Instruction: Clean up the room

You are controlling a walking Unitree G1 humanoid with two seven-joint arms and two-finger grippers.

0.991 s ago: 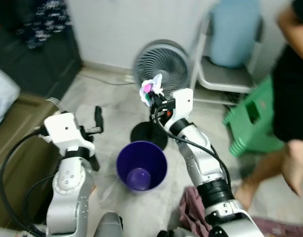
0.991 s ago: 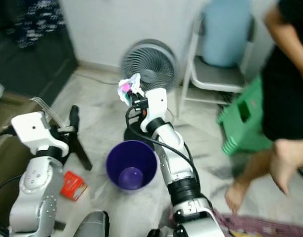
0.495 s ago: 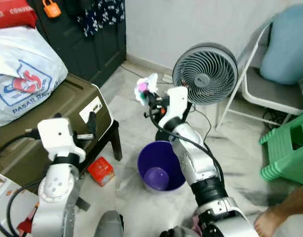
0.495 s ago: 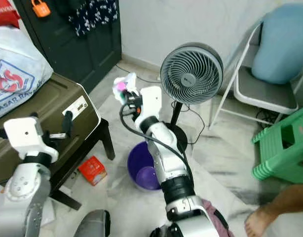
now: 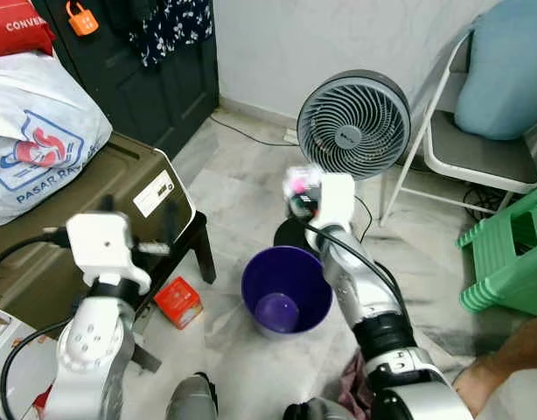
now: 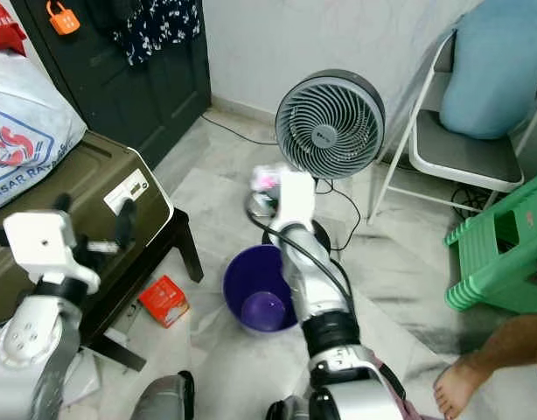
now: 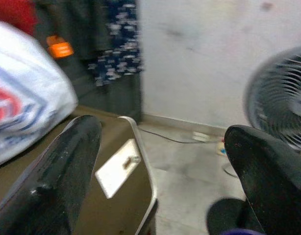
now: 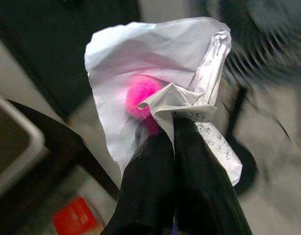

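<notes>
From my seat the right gripper (image 8: 172, 132) is pinched tight on a crumpled white paper (image 8: 155, 73) with a pink fuzzy bit in it, held up over the far rim of the purple bin (image 5: 286, 289), just in front of the fan (image 5: 353, 125). My left gripper (image 7: 160, 161) is spread wide with nothing in it, near the olive trunk (image 5: 120, 188). A red box (image 5: 178, 302) sits on the floor beside the bin.
</notes>
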